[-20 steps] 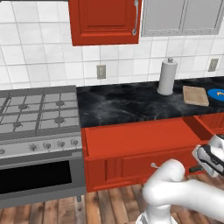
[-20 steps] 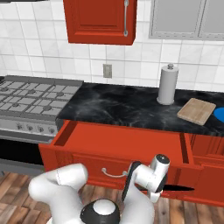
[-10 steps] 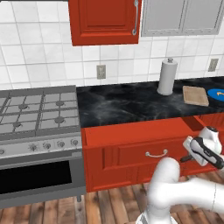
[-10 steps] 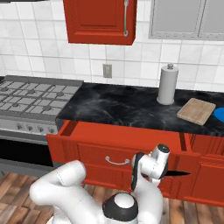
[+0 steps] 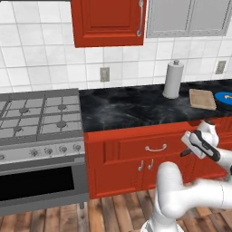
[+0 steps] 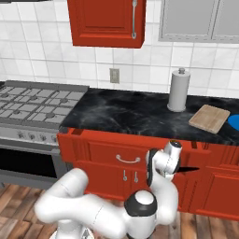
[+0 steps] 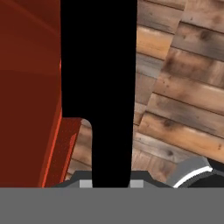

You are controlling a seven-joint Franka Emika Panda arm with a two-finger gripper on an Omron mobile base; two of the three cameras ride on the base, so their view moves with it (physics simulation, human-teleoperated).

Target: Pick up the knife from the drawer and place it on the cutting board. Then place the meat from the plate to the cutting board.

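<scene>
While clamped, knife (image 7: pixel 97 87) between jaws.

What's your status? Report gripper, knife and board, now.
Gripper shut on knife, held out in front of the red cabinet fronts, below counter level. Cutting board bare on counter, beside paper-towel roll. Drawer looks nearly closed, still slightly open.

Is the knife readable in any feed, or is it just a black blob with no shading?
Hand view: the knife is a flat black silhouette, no shading or glare, edges sharp against the wood floor. Right base view: a thin dark sliver beside the end effector. Left base view: evenly lit, slightly soft.
</scene>
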